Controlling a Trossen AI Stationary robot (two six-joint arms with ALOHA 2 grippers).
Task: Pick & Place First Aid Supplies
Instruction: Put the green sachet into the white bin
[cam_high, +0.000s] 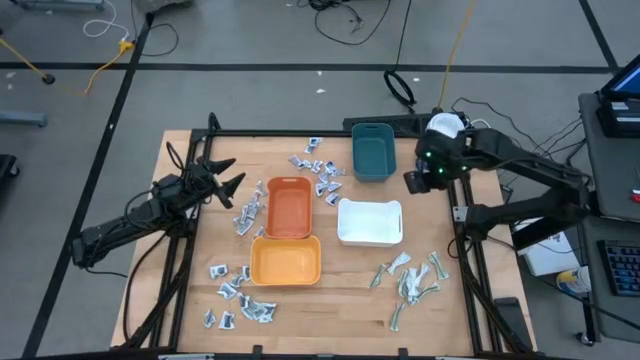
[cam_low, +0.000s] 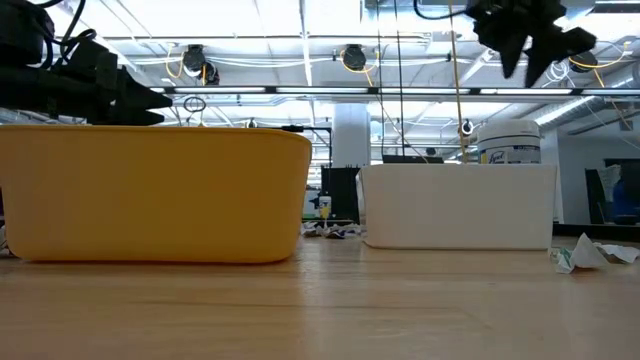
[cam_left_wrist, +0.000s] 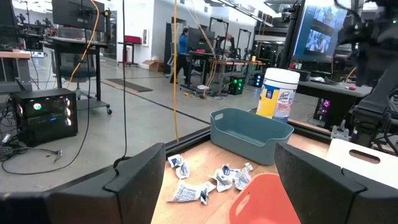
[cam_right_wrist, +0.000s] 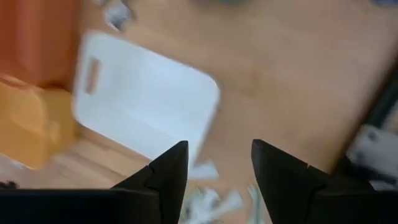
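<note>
The first aid supplies lie flat on the wooden table in loose heaps: one by the teal tray (cam_high: 318, 166), one left of the orange tray (cam_high: 245, 216), one at the near left (cam_high: 240, 296), one at the near right (cam_high: 410, 280). My left gripper (cam_high: 228, 182) hovers open at the table's left, level, pointing at the far heap (cam_left_wrist: 205, 183). My right gripper (cam_high: 413, 182) hangs open high over the table's right part, just right of the teal tray and the white tray (cam_right_wrist: 146, 102), pointing steeply down, with nothing between its fingers (cam_right_wrist: 217, 168).
Four trays stand mid-table: teal (cam_high: 372, 150) at the far side, orange (cam_high: 288, 208), yellow (cam_high: 285, 262) and white (cam_high: 369, 222). A white tub with a blue label (cam_left_wrist: 278, 93) stands to the right of the teal tray. Bare wood lies between the white tray and the near-right heap.
</note>
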